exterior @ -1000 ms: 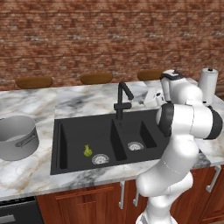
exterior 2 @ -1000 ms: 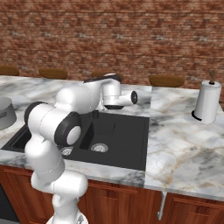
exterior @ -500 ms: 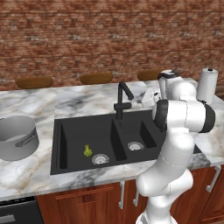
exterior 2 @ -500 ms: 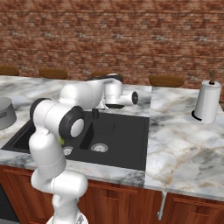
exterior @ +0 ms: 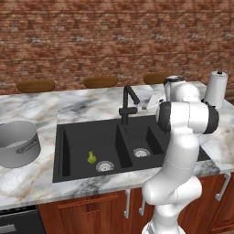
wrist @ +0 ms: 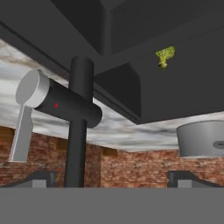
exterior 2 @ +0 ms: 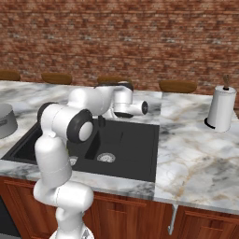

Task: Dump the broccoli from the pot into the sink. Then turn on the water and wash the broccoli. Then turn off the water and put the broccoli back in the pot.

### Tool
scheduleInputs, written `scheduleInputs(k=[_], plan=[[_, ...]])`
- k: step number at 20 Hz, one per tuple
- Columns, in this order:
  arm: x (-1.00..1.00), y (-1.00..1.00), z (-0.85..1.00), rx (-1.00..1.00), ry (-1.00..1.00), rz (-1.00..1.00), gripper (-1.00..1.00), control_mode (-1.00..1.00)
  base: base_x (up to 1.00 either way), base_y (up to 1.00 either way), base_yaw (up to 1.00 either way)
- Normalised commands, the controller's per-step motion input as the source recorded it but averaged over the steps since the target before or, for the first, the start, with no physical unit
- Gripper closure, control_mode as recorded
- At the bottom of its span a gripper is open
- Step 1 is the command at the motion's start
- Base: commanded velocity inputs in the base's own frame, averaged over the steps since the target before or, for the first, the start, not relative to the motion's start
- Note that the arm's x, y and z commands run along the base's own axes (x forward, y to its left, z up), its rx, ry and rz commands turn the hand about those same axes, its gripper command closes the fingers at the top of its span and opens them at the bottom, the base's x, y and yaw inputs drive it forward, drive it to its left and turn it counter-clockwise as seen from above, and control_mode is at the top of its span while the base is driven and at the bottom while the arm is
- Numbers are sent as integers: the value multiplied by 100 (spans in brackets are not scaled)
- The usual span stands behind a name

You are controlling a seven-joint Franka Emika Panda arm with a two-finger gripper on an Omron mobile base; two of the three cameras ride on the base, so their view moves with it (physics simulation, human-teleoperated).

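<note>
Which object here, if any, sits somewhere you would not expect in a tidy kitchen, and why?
The broccoli lies loose on the floor of the black sink's larger basin, near the drain, while the pot stands upright on the counter to the left, apart from it. Nothing looks spilled, tipped or damaged.

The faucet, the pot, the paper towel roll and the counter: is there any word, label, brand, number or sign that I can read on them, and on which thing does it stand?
None: no readable word, number or brand on anything.
The faucet bears one small red dot on its black body, a mark and not writing.
The pot, the paper towel roll, the sink and the counter are plain.
</note>
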Motion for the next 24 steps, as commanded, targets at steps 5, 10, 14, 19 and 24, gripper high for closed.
scheduleInputs(k=[5,10,14,19,24], plan=[[13,0,-2,3,0,0,-100,-100,0,0,0],[20,0,-1,4,1,0,-100,-100,0,0,0],[21,0,-6,4,5,0,-100,-100,0,0,0],[19,0,-7,6,11,0,-100,-100,0,0,0],[19,-1,-3,6,10,0,-100,-100,0,0,0]])
